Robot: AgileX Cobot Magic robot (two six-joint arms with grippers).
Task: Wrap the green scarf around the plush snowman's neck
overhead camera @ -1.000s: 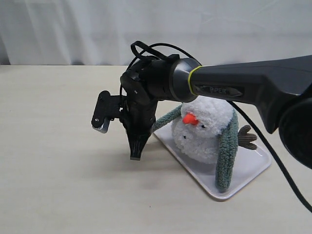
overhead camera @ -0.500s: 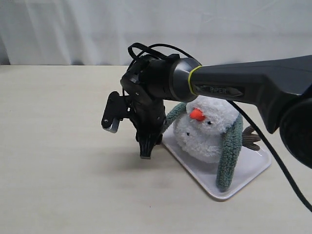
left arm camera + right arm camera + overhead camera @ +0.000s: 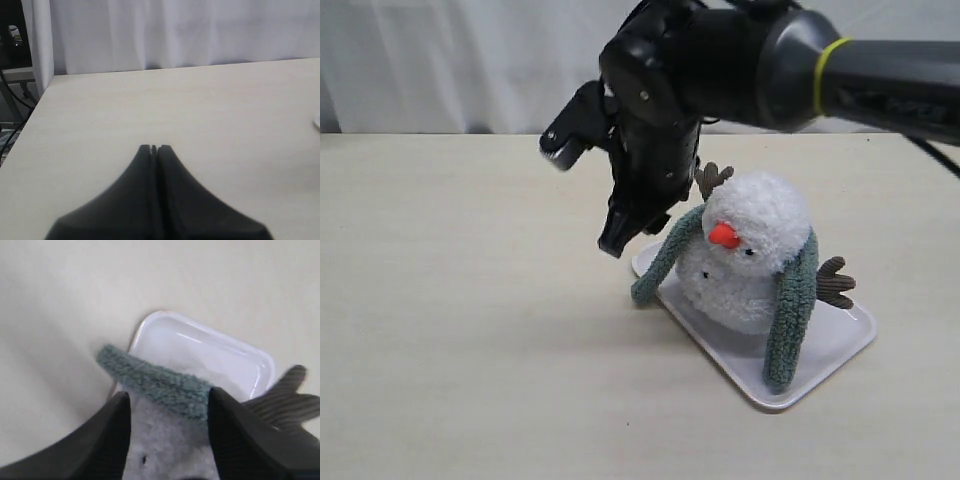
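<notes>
The plush snowman [image 3: 760,215] stands on a white tray [image 3: 820,355], orange nose facing the front left. The green scarf [image 3: 790,310] lies behind its neck, one end hanging down each side; the left end [image 3: 665,262] reaches the tray's edge. My right gripper [image 3: 620,238] hangs above and left of the snowman, clear of the scarf. In the right wrist view its jaws [image 3: 169,397] stand open and empty, with the scarf [image 3: 160,382] and the snowman's white fluff [image 3: 170,440] below them. My left gripper [image 3: 154,148] is shut over bare table, out of the exterior view.
Brown twig arms [image 3: 835,283] stick out at the snowman's sides, one [image 3: 290,397] beside the right fingers. The tray's rim [image 3: 200,347] lies under the scarf end. A white curtain [image 3: 175,30] backs the beige table [image 3: 450,330].
My right gripper has opened and risen up and to the right, away from the table. The scarf's left end now hangs free onto the tray edge, and the snowman sits more upright.
</notes>
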